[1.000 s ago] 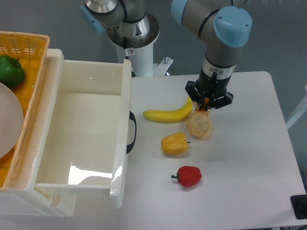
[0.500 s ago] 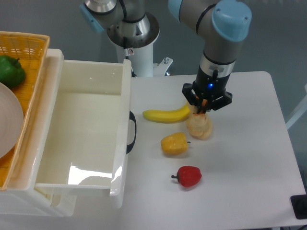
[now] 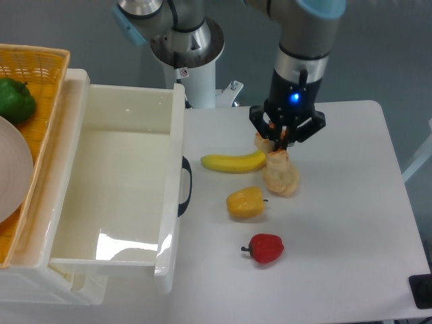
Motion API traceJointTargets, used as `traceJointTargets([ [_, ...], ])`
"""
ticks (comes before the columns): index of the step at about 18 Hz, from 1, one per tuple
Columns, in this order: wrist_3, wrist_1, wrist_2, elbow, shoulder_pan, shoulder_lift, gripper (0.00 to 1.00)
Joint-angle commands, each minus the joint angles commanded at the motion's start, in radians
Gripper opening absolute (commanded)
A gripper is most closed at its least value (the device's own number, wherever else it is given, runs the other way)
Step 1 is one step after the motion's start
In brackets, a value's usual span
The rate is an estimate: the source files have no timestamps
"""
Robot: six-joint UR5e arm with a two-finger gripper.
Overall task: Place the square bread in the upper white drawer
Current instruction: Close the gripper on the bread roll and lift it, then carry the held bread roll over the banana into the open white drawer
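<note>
My gripper (image 3: 280, 140) hangs well above the table, right of the banana's tip, shut on the square bread (image 3: 262, 142). The bread is a pale tan slab with orange-brown edges, and it shows left of and below the fingers. It is lifted off the table, directly above the round bun (image 3: 281, 178). The upper white drawer (image 3: 115, 182) stands pulled open at the left, glossy and with nothing in it, its black handle (image 3: 185, 186) facing the fruit.
A banana (image 3: 233, 163), a yellow-orange pepper (image 3: 245, 202) and a red pepper (image 3: 266, 248) lie between the drawer and my gripper. A woven yellow basket (image 3: 42, 67) with a green pepper (image 3: 15, 99) and a white plate (image 3: 10, 169) sits far left. A smaller white drawer (image 3: 74, 283) is below.
My gripper has risen and shifted slightly left, away from the bun. The square bread has come up with it and now shows beside the fingers.
</note>
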Motion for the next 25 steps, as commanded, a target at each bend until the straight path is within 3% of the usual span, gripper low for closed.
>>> traceJointTargets([
  [6,-0.109,0.003,-0.077,0.003,-0.021,0.026,0.14],
  [10,-0.198,0.049,-0.081,0.006,-0.069,0.034,0.14],
  [17,-0.256,0.057,-0.120,-0.002,-0.184,0.023,0.16],
  [25,-0.285,0.061,-0.144,-0.003,-0.258,-0.015,0.20],
])
